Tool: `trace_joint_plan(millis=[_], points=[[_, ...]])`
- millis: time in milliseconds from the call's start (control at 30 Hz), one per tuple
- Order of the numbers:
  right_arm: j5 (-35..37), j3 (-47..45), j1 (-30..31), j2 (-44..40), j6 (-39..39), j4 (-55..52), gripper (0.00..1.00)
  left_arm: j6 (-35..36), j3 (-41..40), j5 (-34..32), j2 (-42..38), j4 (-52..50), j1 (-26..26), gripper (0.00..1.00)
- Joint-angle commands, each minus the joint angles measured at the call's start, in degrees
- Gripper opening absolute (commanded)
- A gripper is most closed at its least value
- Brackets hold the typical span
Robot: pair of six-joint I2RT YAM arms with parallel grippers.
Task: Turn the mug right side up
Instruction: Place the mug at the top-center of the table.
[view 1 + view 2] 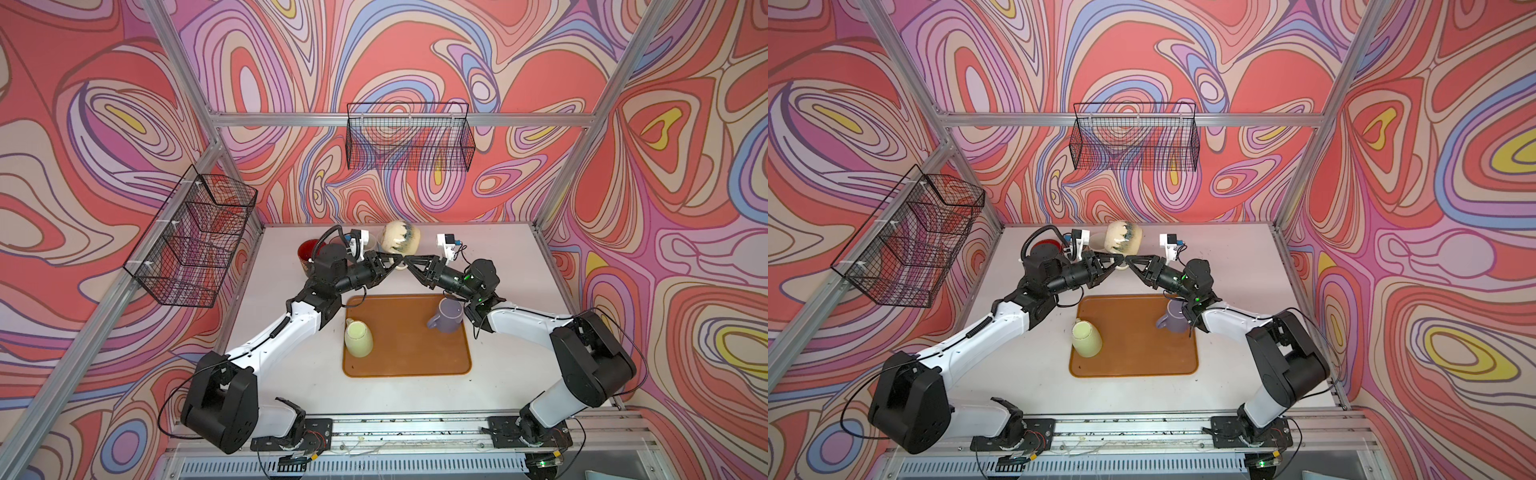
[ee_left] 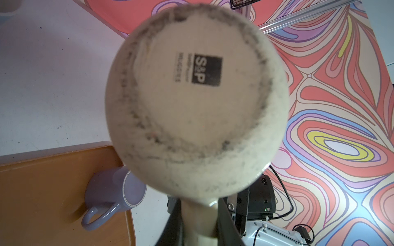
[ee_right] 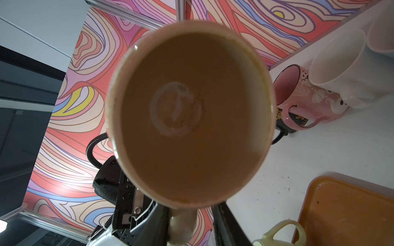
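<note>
The mug [image 1: 401, 243] [image 1: 1123, 243] is cream with a dark glazed patch. It hangs on its side above the back of the table, handle pointing toward the front. My left gripper [image 1: 397, 262] [image 2: 199, 223] is shut on the handle, and the left wrist view shows the stamped base [image 2: 196, 95]. My right gripper [image 1: 408, 262] [image 3: 191, 215] comes from the opposite side, and the right wrist view looks into the mug's brown inside [image 3: 187, 110]. The handle lies between the right gripper's fingers with a visible gap on one side, so that gripper is open.
An orange tray [image 1: 407, 361] lies mid-table under the arms. On it are a purple mug [image 1: 446, 316] and a yellow-green mug [image 1: 358, 338]. A red-lined pink mug [image 3: 307, 102] and white cups [image 3: 341, 70] stand at the back left. Wire baskets [image 1: 409, 137] [image 1: 191, 241] hang on the walls.
</note>
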Motion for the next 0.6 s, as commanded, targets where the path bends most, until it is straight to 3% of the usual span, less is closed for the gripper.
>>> trace_joint_plan(millis=[0, 267, 567], points=[[0.4, 1.58, 0.53, 1.68, 0.54, 1.97, 0.34, -0.21, 0.54, 2.15, -0.4, 10.34, -0.08, 0.0], [0.6, 2.81, 0.95, 2.68, 0.84, 2.42, 0.32, -0.79, -0.16, 2.46, 0.53, 12.13, -0.08, 0.0], [1.04, 2.92, 0.97, 2.85, 0.84, 2.55, 0.0, -1.12, -2.2, 2.89, 1.19, 14.02, -0.13, 0.0]])
